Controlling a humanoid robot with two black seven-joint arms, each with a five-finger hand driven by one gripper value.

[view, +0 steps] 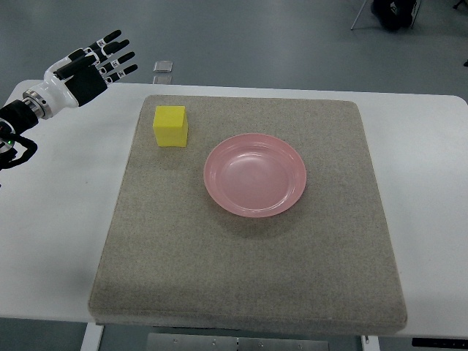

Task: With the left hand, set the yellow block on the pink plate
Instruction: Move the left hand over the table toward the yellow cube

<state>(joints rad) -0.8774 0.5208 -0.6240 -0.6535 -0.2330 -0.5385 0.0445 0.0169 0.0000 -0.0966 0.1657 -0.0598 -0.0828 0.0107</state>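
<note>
A yellow block (170,126) sits on the grey mat (248,256), near its far left corner. A pink plate (254,175) lies empty at the mat's middle, to the right of the block and apart from it. My left hand (95,64) is raised over the table's far left corner, well to the left of the block and beyond it. Its fingers are spread and hold nothing. My right hand does not show.
The mat lies on a white table (51,219). A small grey object (163,67) shows just past the table's far edge. Dark gear (395,11) stands on the floor at the top right.
</note>
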